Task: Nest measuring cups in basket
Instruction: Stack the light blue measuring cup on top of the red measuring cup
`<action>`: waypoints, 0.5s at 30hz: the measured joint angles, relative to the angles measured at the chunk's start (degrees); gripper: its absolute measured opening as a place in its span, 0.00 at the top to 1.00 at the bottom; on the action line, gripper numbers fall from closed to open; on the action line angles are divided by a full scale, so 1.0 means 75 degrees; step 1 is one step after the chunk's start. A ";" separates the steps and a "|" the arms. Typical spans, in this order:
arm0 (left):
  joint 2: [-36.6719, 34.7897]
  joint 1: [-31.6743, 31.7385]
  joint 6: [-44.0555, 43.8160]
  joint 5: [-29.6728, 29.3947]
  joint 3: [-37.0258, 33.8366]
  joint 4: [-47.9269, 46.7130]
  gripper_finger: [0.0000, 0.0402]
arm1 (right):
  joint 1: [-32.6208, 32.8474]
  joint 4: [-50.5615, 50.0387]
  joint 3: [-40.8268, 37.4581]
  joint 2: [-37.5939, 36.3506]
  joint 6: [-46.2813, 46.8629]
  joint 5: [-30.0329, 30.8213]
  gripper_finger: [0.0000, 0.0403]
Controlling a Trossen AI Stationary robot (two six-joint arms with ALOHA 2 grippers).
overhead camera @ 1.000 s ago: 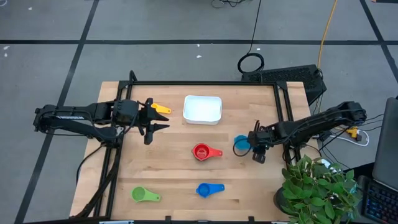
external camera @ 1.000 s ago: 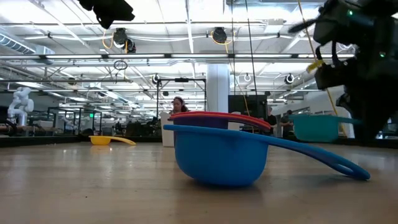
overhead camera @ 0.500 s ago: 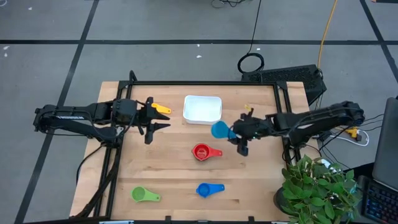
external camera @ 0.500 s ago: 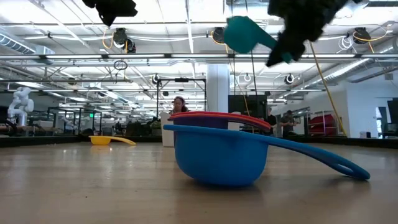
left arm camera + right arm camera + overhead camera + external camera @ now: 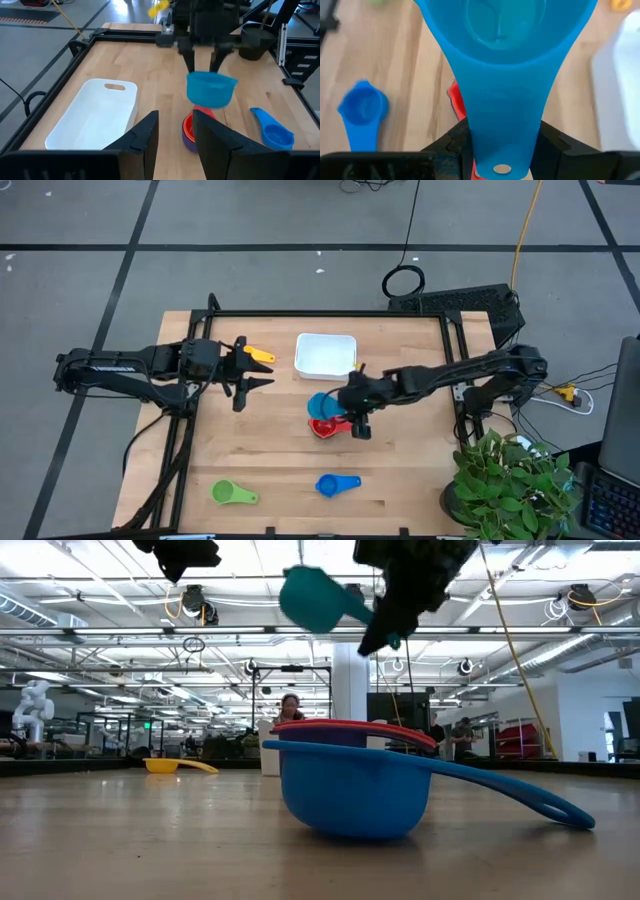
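Teal plastic, the measuring cup [image 5: 321, 404] hangs in the air over the red cup [image 5: 322, 426] near the middle of the table, its handle pinched between the fingers of the right gripper [image 5: 351, 406]; the right wrist view shows both dark fingers [image 5: 454, 141] pressed against the handle's sides. In the left wrist view a darker cup sits under the red one. Just beyond them stands the white basket [image 5: 326, 356], with nothing in it. A blue cup [image 5: 330, 485] lies nearer the front edge of the wooden table [image 5: 260, 460], well apart from the stack, and a green cup [image 5: 228, 493] rests toward the front left corner. The left gripper [image 5: 255, 374] waits at the table's left side, fingers parted and holding nothing, with the yellow cup [image 5: 257, 355] lying just beside it.
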 joint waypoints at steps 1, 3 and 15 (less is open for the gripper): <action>0.0000 -0.0001 -0.0012 0.0000 0.0000 -0.0017 0.70 | -0.0003 -0.0082 0.0000 0.0119 0.0024 -0.0100 0.68; 0.0000 -0.0001 -0.0029 0.0000 0.0000 -0.0087 0.70 | -0.0003 -0.0215 0.0000 0.0298 0.0125 -0.0219 0.68; 0.0000 -0.0001 -0.0055 0.0003 0.0000 -0.0178 0.70 | 0.0164 -0.0396 -0.0003 0.0771 0.0675 -0.0300 0.68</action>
